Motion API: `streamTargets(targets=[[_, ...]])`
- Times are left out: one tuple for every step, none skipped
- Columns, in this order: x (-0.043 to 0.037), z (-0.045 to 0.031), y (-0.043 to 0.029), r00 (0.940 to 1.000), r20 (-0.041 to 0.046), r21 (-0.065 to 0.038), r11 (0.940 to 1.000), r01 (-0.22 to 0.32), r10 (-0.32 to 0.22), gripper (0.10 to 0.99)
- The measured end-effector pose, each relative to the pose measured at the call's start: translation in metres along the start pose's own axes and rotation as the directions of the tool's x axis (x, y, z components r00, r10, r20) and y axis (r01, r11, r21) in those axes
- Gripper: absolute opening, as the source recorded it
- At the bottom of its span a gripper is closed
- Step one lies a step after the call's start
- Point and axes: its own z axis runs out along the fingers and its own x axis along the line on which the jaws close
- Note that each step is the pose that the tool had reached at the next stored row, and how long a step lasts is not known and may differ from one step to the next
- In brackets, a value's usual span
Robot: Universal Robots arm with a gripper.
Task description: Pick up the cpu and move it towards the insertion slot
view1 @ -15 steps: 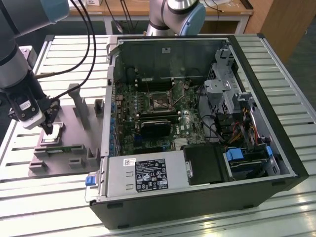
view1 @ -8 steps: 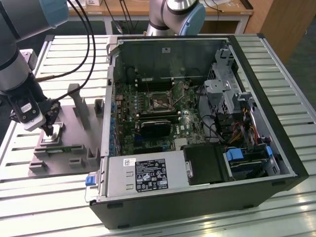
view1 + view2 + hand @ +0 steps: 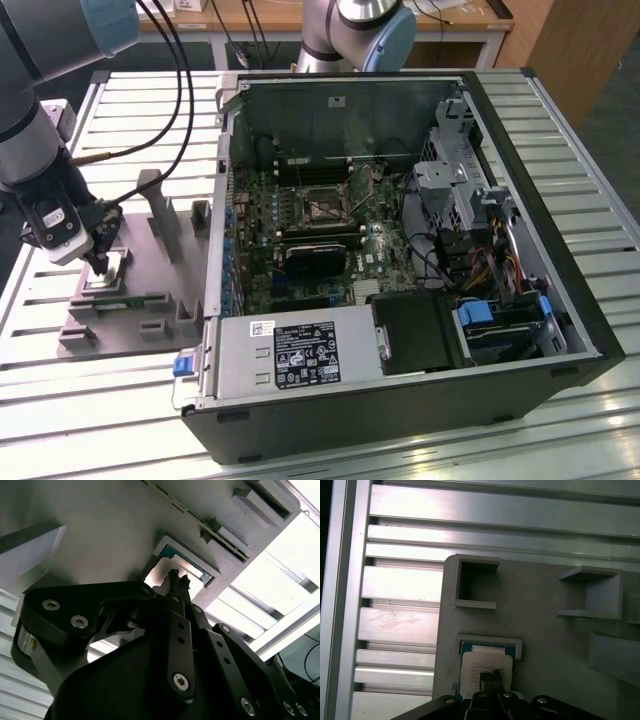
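Under the gripper (image 3: 99, 262) lies a grey plastic tray (image 3: 165, 268), which rests on a table (image 3: 70, 400) of pale aluminium slats. The jaws are drawn together, their tips right down at the shiny top of the cpu (image 3: 485, 660). The chip sits flat in a shallow square recess of the tray. In both wrist views it spreads wider than the tips on either side, so they stand over its middle, not at its edges. A low rim hugs the chip, and a deeper square pocket (image 3: 476, 587) sits just beyond it. Upright fins (image 3: 155, 205) rise from the tray between the jaws and the open computer case (image 3: 560, 250). Bare slats run on the side away from the case. Past the case's side wall, well apart from the jaws, the insertion slot (image 3: 325, 206) sits on the motherboard (image 3: 262, 215). A power supply box (image 3: 290, 355) lies along the case's edge.
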Motion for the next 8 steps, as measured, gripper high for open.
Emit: streamTargets(targets=[[0.0, 0.0, 0.0, 1.0, 0.0, 0.0, 1.0, 0.0, 0.0, 0.114], [0.0, 0.0, 0.0, 1.0, 0.0, 0.0, 1.0, 0.0, 0.0, 0.169], [0.0, 0.0, 0.0, 1.0, 0.0, 0.0, 1.0, 0.0, 0.0, 0.231], [0.0, 0.0, 0.0, 1.0, 0.0, 0.0, 1.0, 0.0, 0.0, 0.29], [0.0, 0.0, 0.0, 1.0, 0.0, 0.0, 1.0, 0.0, 0.0, 0.29], [0.0, 0.0, 0.0, 1.0, 0.0, 0.0, 1.0, 0.0, 0.0, 0.349], [0.0, 0.0, 0.0, 1.0, 0.0, 0.0, 1.0, 0.0, 0.0, 0.349], [0.0, 0.0, 0.0, 1.0, 0.0, 0.0, 1.0, -0.001, 0.001, 0.408]])
